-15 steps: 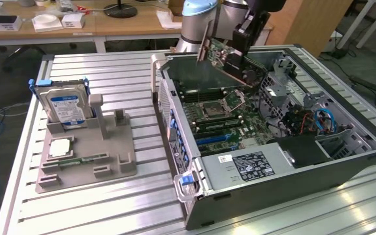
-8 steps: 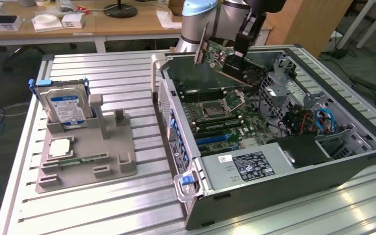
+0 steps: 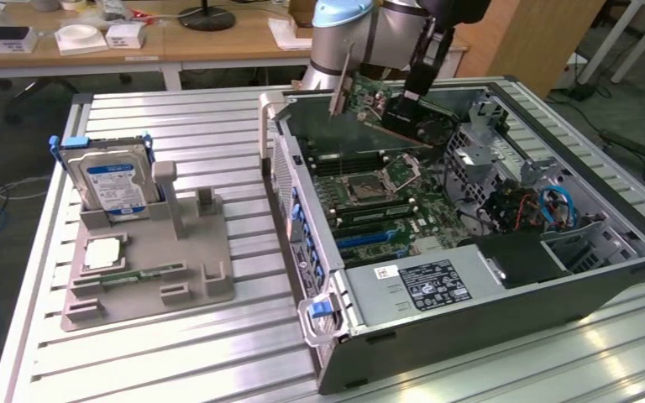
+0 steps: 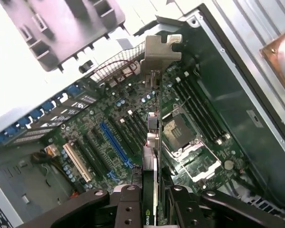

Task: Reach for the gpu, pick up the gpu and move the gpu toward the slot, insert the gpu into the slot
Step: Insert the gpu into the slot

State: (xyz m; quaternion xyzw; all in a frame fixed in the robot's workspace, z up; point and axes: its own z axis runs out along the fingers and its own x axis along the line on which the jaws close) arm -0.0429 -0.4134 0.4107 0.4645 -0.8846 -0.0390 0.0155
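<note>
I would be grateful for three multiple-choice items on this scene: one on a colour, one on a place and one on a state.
1. What colour is the label on the hard drive?
A. Blue
B. Red
C. Yellow

2. Where is the gpu?
A. Lying on top of the hard drive
B. In the air over the motherboard, inside the open case
C. Outside the case, leaning against it

3. How is the gripper?
A. Open and empty
B. Shut on the hard drive
C. Shut on the gpu

Key:
1 A, the drive's face carries a blue label.
2 B, the exterior view shows the card hanging clear above the board.
3 C, the wrist view shows the card's edge clamped between the fingers.
</note>
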